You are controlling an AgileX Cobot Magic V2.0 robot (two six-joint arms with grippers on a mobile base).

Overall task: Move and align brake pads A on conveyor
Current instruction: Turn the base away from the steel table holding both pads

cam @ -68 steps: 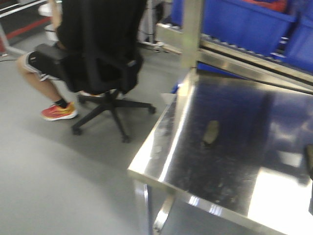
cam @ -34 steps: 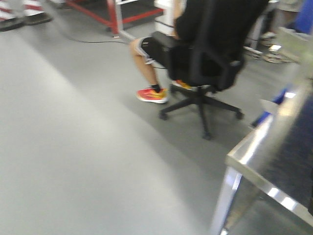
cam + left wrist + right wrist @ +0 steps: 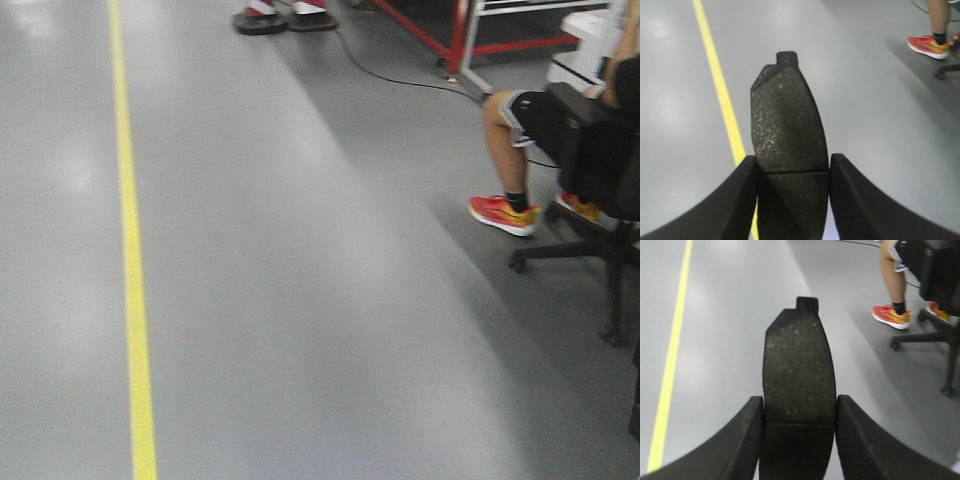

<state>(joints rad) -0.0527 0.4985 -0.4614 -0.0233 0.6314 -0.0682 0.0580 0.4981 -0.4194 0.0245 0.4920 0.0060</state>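
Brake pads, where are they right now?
Wrist views show one pad clamped in the left jaws, another in the right, both over grey floor near the yellow line.

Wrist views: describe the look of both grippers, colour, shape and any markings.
The left gripper and right gripper each show two broad matte-black fingers that curve outward toward the base, finely textured. No cables or markings are visible.

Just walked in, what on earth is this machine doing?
The robot holds two parts. Its left gripper is clamped on a brake pad, its right gripper on a second brake pad. Both stick out over grey floor with a yellow line. No conveyor belt shows in any view, so neither pad is placed yet. A person sits on an office chair to the right.
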